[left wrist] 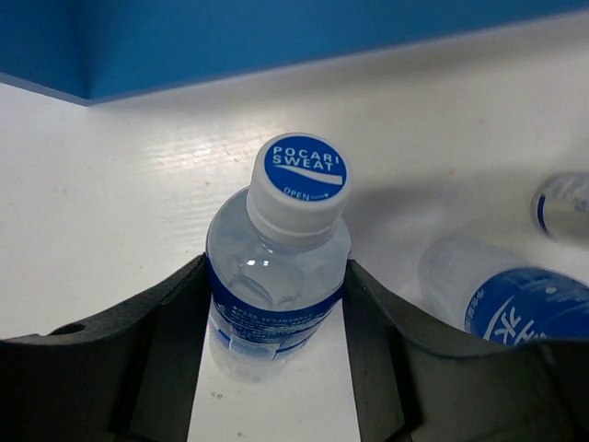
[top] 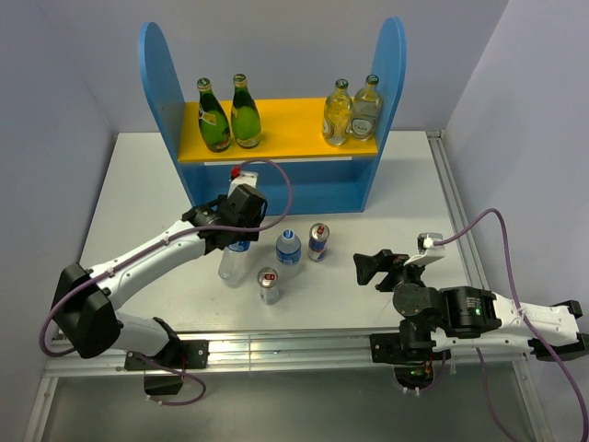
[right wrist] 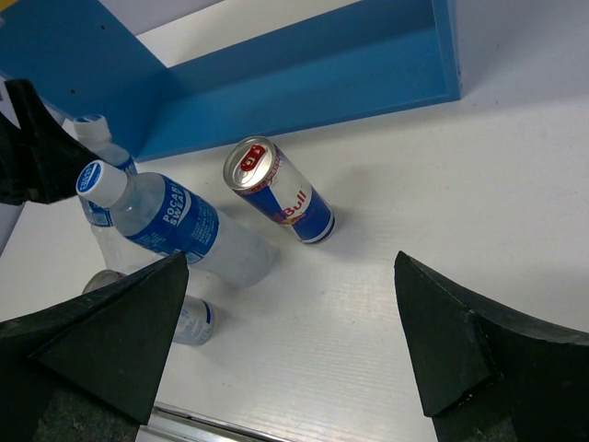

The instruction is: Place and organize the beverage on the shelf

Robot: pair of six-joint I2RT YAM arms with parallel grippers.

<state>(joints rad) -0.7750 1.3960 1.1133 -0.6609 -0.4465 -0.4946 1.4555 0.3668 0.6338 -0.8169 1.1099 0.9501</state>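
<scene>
Bottle (left wrist: pixel 279 244) stands clamped inside left tool (left wrist: pixel 276 281).

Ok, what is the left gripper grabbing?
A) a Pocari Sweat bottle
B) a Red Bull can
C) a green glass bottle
A: the left gripper has its fingers pressed against both sides of the blue-capped Pocari Sweat bottle.

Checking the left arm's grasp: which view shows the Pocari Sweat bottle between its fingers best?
Left wrist: the Pocari Sweat bottle sits centred, fingers pressing both sides. Top external hides its top under the left gripper; right wrist catches its cap and shoulder at the left edge.
</scene>
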